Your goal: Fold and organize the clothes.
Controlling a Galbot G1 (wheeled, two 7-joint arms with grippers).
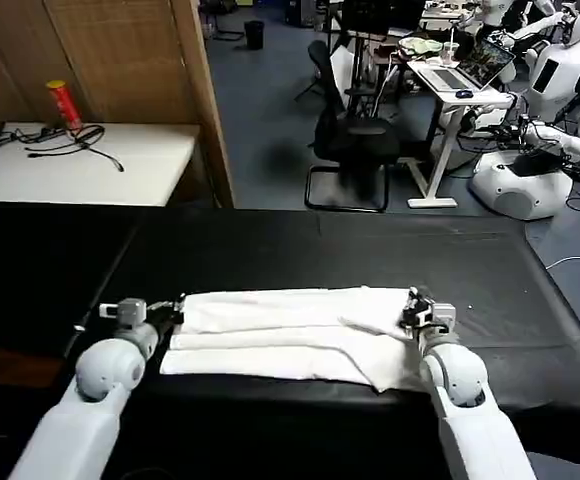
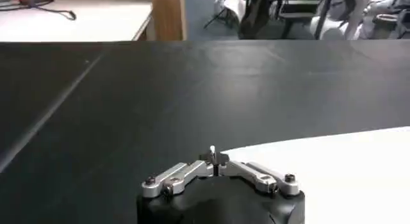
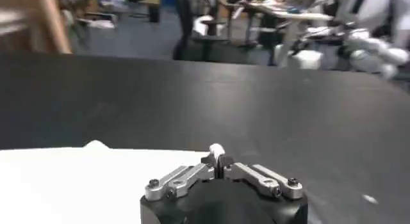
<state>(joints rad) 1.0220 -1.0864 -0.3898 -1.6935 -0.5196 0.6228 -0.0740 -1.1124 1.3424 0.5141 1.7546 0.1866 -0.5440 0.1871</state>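
My left pincer [image 1: 175, 310] sits at the left end of the folded white T-shirt [image 1: 290, 335], its fingers pressed together on a small pinch of white fabric, as the left wrist view [image 2: 213, 156] shows. My right pincer [image 1: 412, 308] sits at the right end of the same garment, likewise clamped on a bit of the cloth edge [image 3: 218, 156]. The T-shirt lies as a long flat band, folded lengthwise, along the near part of the black counter [image 1: 320, 250], plain side up. The counter surface is matte black with faint seams. Beyond it on the left stands a white table [image 1: 80, 165] carrying a red can [image 1: 64, 104] and black cables [image 1: 70, 142]. Farther back a black office chair [image 1: 355, 140] stands on a blue-grey floor [image 1: 260, 110], with a white desk holding a laptop [image 1: 470, 70] and white robots [image 1: 540, 150] on the right.
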